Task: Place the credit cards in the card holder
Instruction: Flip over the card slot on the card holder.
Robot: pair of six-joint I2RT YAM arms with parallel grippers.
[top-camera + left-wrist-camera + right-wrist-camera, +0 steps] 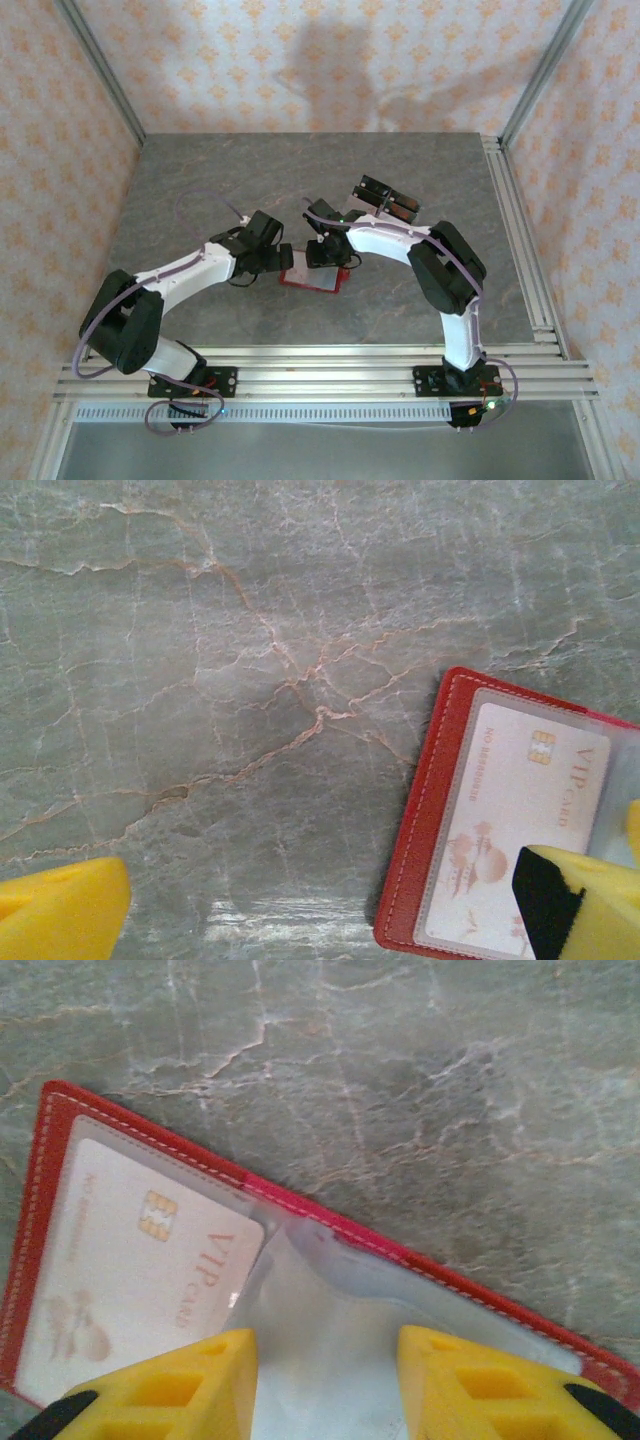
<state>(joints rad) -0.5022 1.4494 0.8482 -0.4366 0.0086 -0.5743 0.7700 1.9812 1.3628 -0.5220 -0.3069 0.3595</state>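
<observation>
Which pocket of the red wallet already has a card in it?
The pocket showing the VIP card with its gold chip; the other pocket, by the right gripper, shows none.

I've got the right gripper (327, 1385) with yellow fingers (190, 1385) parted over the open card holder (330, 1222)'s right clear pocket (330, 1305), VIP credit card (150, 1250) sleeved on its left.

Upper left: bare tabletop (200, 190), free passage.
Centre: wallet (318, 281) hemmed in by the left hand (285, 258) and right hand (322, 258), close together.
Upper right of centre: clear stand (385, 200) just behind the right arm (440, 265).
Lower centre: bare strip below the wallet.
</observation>
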